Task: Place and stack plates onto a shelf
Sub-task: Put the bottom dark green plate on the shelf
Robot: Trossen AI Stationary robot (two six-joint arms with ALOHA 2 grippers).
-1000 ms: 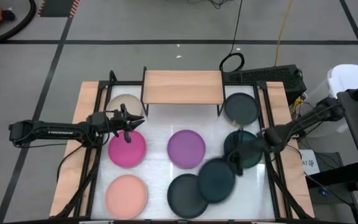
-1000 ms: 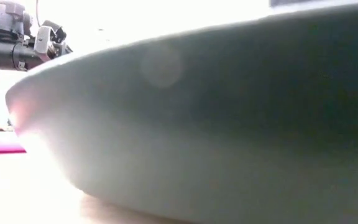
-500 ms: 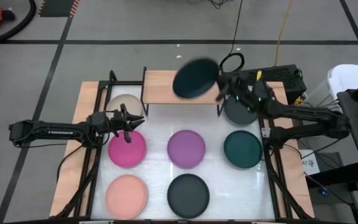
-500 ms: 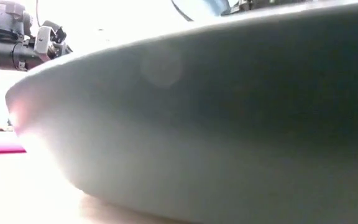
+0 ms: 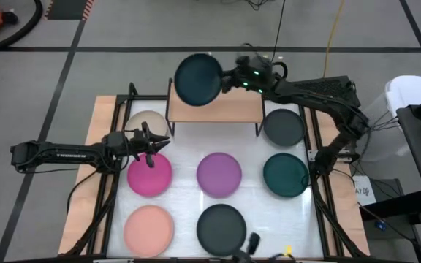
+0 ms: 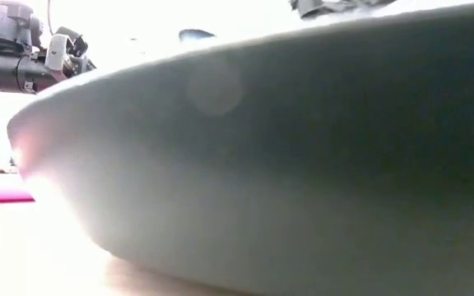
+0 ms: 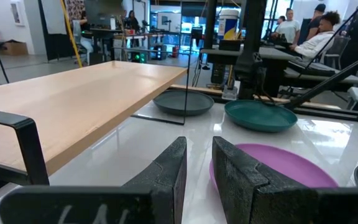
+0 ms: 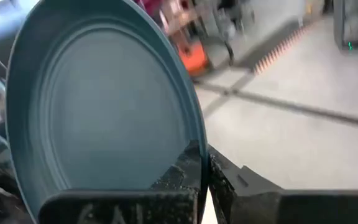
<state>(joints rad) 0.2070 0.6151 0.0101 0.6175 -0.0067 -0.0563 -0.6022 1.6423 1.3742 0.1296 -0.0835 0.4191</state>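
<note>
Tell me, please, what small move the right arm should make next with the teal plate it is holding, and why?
Probably lower it and level it out over the shelf. The right gripper holds the dark teal plate by its rim, above the board's far left corner and partly past its edge, and the board is bare. The left gripper waits over the magenta plate.

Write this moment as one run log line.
right claw: shut on dark teal plate, above shelf | left claw: open, over magenta plate

even overhead light; low view overexposed, right wrist view blurred.
</note>
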